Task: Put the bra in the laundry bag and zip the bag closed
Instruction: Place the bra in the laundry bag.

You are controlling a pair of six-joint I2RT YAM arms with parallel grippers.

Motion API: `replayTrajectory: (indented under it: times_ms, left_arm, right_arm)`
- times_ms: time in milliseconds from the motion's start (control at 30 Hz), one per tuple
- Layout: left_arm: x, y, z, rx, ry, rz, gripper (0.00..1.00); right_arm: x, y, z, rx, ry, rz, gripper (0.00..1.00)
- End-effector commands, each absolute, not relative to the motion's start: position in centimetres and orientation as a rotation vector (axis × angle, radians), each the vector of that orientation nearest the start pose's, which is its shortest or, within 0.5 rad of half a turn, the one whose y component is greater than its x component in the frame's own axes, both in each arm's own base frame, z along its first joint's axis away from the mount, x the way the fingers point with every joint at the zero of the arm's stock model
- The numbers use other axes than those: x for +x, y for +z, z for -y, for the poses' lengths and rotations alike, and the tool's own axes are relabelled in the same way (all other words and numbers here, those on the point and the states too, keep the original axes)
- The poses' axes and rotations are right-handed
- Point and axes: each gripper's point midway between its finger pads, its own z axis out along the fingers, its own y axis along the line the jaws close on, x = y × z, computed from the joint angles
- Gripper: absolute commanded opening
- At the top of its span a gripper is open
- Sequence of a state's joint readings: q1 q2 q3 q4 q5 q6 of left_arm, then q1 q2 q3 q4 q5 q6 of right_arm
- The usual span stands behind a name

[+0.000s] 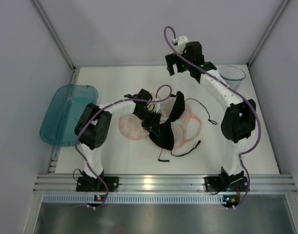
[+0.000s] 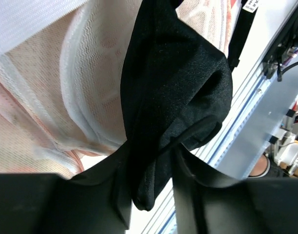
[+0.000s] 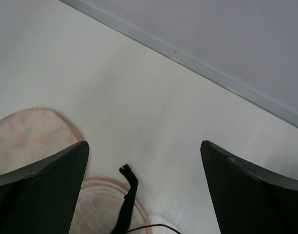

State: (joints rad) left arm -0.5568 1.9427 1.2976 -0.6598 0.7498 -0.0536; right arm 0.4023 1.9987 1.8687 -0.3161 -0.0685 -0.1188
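Observation:
The black bra (image 1: 168, 130) lies draped over the open cream-peach laundry bag (image 1: 131, 126) in the middle of the table, its thin straps trailing to the right and front. My left gripper (image 1: 150, 119) is shut on a fold of the bra (image 2: 173, 83), with the bag's mesh lining (image 2: 90, 87) just behind it. The left gripper (image 2: 149, 170) pinches the fabric between both fingers. My right gripper (image 1: 176, 66) is open and empty, raised near the back of the table. In the right wrist view the gripper (image 3: 144, 146) looks down on a bag lobe (image 3: 32, 131) and a bra strap end (image 3: 127, 195).
A teal plastic bin (image 1: 66, 114) sits off the table's left edge. A translucent round tub (image 1: 232, 73) stands at the back right corner. Grey walls enclose the back and sides. An aluminium rail (image 1: 158, 183) runs along the near edge.

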Motion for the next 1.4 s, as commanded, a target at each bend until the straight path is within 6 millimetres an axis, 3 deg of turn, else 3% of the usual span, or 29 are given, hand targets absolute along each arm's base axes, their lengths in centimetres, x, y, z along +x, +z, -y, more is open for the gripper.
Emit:
replayTrajectory:
  times_ms: [0, 33, 100, 200, 300, 433, 567, 700, 767, 833, 933, 1067, 1233, 1367]
  left_arm:
    - [25.2, 6.7, 29.8, 0.866, -1.189, -2.679, 0.41]
    - [25.3, 6.9, 29.8, 0.872, -1.178, -2.671, 0.5]
    - [25.5, 7.7, 29.7, 0.895, -1.168, -2.633, 0.58]
    - [25.4, 9.2, 29.5, 0.927, -1.152, -2.573, 0.6]
    - [25.4, 10.7, 29.2, 1.007, -1.099, -2.479, 0.61]
    - [26.0, 10.8, 28.8, 1.036, -0.954, -2.454, 0.59]
    - [25.9, 8.9, 27.3, 1.001, -0.821, -2.554, 0.55]
    - [24.6, 7.2, 26.0, 1.012, -0.73, -2.612, 0.53]
    - [24.0, 6.7, 25.6, 1.006, -0.718, -2.638, 0.51]
    - [23.8, 6.1, 25.6, 0.995, -0.709, -2.663, 0.49]
    - [23.3, 5.6, 26.1, 0.991, -0.757, -2.694, 0.42]
    - [23.4, 6.3, 27.9, 1.022, -0.841, -2.663, 0.23]
    - [24.3, 7.6, 30.6, 1.004, -0.957, -2.639, 0.09]
    - [24.9, 8.4, 31.9, 0.972, -1.021, -2.623, 0.0]
  right_arm:
    - [51.8, 33.6, -19.0, -0.521, 0.309, -1.809, 0.99]
    - [51.3, 33.5, -18.4, -0.533, 0.321, -1.824, 0.99]
    - [50.3, 32.7, -16.3, -0.562, 0.362, -1.866, 1.0]
    - [48.5, 29.8, -13.9, -0.586, 0.451, -1.973, 0.93]
    - [46.6, 26.1, -12.8, -0.577, 0.578, -2.083, 0.8]
    - [45.3, 22.3, -13.3, -0.568, 0.706, -2.162, 0.66]
    - [44.4, 20.7, -14.5, -0.548, 0.822, -2.21, 0.61]
    - [41.1, 18.8, -16.1, -0.586, 0.925, -2.274, 0.57]
    - [39.2, 17.9, -17.0, -0.609, 0.945, -2.295, 0.57]
    - [38.7, 17.6, -17.3, -0.616, 0.926, -2.288, 0.57]
    - [38.3, 15.3, -17.1, -0.583, 0.869, -2.338, 0.51]
    - [37.2, 11.8, -16.2, -0.532, 0.834, -2.438, 0.4]
    - [36.5, 9.7, -16.1, -0.508, 0.814, -2.497, 0.27]
    - [35.3, 8.3, -16.4, -0.508, 0.845, -2.542, 0.24]
